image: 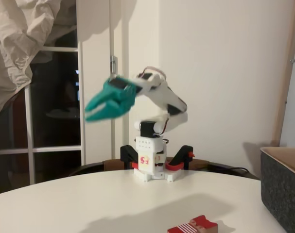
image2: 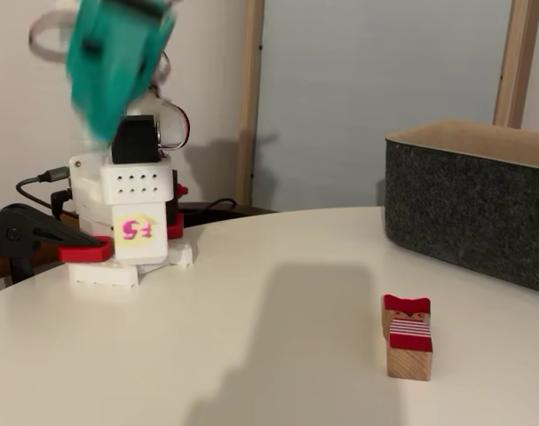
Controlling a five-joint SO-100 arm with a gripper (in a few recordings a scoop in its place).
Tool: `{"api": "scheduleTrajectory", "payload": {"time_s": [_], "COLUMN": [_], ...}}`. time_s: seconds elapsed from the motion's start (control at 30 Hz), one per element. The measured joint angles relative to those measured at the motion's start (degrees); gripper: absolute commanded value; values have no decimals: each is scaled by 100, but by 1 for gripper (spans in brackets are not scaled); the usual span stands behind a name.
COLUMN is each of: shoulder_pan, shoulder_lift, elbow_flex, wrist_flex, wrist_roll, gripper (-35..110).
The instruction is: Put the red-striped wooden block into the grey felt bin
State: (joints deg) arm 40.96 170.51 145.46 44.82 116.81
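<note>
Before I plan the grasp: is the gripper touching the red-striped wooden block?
Apart. In both fixed views the gripper hangs high in the air, while the red-striped wooden block lies on the table far below.

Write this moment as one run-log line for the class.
pincer: raised, empty, blurred | red-striped wooden block: on white table, untouched | grey felt bin: on table, right of block | step: approach pending
</note>
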Motion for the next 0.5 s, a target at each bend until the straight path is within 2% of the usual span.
{"api": "scheduleTrajectory", "payload": {"time_s": [0.1,0.27,0.4,0.5], "shoulder_pan": [-677,-2057,-3094,-3604], "shoulder_lift": [-510,-1389,-1978,-2355], "elbow_flex": [-589,-1450,-1907,-2057], "wrist_flex": [-211,-369,-369,-352], "wrist_roll": [650,1090,1318,1028], "gripper": [9,10,13,14]}}
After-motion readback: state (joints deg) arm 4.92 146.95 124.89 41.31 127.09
